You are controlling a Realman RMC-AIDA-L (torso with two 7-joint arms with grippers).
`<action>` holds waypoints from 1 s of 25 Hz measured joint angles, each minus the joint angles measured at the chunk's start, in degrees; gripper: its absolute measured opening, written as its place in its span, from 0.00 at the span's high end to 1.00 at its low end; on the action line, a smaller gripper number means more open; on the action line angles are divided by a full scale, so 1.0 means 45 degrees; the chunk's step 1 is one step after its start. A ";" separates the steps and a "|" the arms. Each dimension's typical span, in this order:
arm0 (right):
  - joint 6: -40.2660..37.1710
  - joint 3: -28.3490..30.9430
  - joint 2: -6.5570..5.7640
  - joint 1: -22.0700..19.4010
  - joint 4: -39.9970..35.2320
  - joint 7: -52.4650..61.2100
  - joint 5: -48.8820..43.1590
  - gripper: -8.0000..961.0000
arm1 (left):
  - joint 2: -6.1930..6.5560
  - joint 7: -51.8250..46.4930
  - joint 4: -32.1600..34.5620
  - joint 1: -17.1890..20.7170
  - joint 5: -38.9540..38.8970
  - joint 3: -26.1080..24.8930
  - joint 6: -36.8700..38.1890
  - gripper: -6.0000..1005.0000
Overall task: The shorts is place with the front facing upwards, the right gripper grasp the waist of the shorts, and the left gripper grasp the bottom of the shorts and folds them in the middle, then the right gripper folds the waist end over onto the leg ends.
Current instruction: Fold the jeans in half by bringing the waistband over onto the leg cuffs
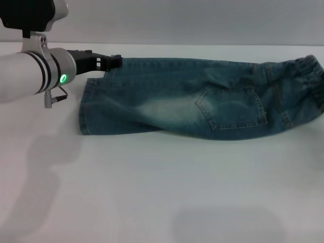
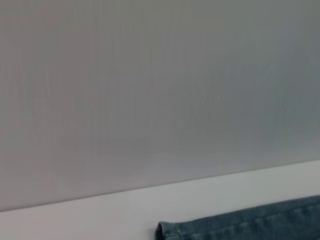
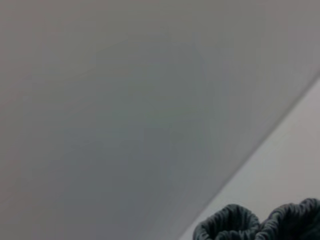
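The shorts lie flat on the white table, doubled lengthwise, with a stitched pocket facing up. The waist of the shorts, a dark gathered band, is at the right end. The bottom of the shorts is the straight hem at the left end. My left gripper sits at the far corner of that hem, open above the denim. In the left wrist view a strip of denim hem shows low against the table. The right wrist view shows only the puckered waist. My right gripper is out of view.
The white table stretches wide in front of the shorts. A plain grey wall stands behind the table's far edge. The left arm's silver wrist with a green light hangs over the table at far left.
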 joint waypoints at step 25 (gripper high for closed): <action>0.2033 -0.1784 0.0028 0.2053 0.3415 0.2904 0.0162 0.93 | -0.0061 -0.0624 0.1578 0.0841 -0.2864 0.5252 0.6708 0.19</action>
